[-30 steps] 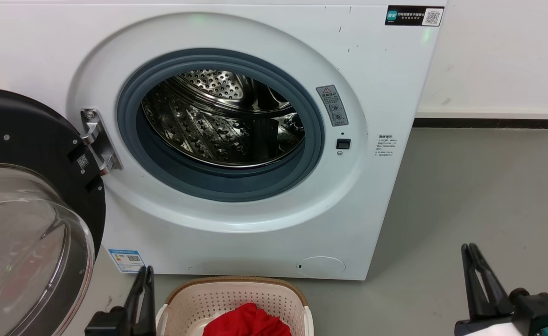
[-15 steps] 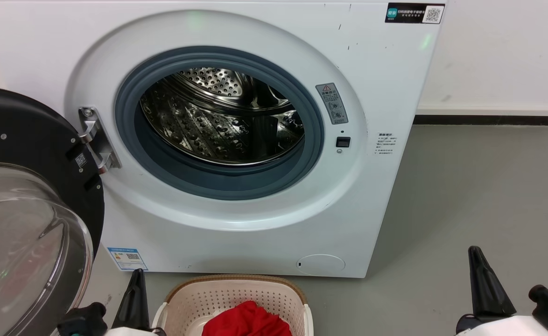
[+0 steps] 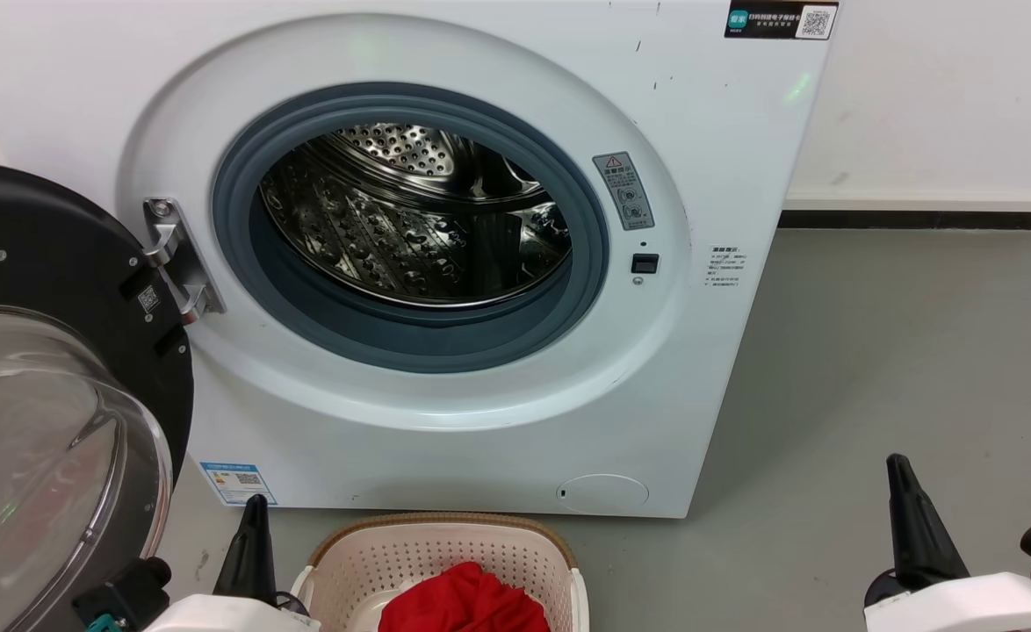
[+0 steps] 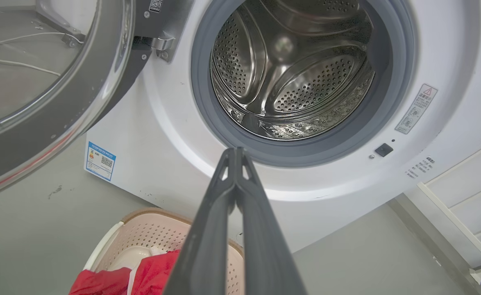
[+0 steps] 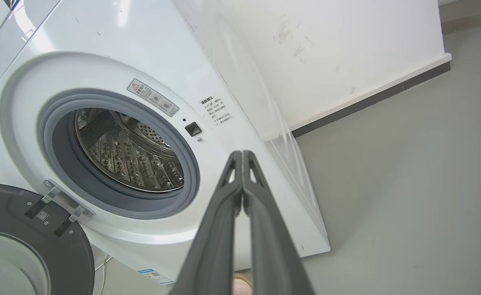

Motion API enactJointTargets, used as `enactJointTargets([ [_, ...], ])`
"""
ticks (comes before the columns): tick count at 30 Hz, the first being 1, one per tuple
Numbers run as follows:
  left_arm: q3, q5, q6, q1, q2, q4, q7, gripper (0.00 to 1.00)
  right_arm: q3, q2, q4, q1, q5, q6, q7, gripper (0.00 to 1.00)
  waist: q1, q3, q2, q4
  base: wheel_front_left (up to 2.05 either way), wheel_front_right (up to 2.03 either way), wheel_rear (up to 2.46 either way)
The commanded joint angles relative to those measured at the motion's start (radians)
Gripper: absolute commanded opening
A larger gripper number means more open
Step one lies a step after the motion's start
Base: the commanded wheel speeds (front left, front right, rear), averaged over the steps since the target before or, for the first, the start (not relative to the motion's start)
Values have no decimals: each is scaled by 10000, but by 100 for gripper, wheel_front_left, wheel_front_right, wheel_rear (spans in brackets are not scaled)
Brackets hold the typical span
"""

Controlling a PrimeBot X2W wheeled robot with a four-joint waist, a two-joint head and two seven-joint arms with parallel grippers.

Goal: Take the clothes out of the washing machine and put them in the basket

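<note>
So the washing machine point(image 3: 700, 132) drum point(image 3: 410, 219) looks empty, and the red clothes point(image 3: 472, 601) sit in the basket point(image 3: 445, 527) just in front. On the left gripper point(image 4: 235, 152) and right gripper point(image 5: 241, 155), the jaws are pinched together, holding nothing. My worry: an arm swinging low clips the basket and tips it.

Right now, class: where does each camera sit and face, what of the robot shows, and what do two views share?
Head view: on the head, facing down at the washing machine and basket; left claw and right claw show.
Left wrist view: wrist-mounted, along the shut left claw, into the drum.
Right wrist view: wrist-mounted, along the shut right claw, at the machine's front.
Shared: head and left wrist views show the clothes in the basket.
</note>
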Motion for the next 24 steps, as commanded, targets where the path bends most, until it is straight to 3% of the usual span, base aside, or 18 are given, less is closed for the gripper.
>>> enactJointTargets([
  [1,68,-455,-66,-330,36,-71,93,0,-16,-85,-47,-393,496,-1,73,0,-1,11,-1,-2,0,0,0],
  [24,295,-3534,-300,-816,-14,224,830,0,-104,-130,399,-882,3747,-2,784,0,-1,139,-1,-33,0,0,0],
])
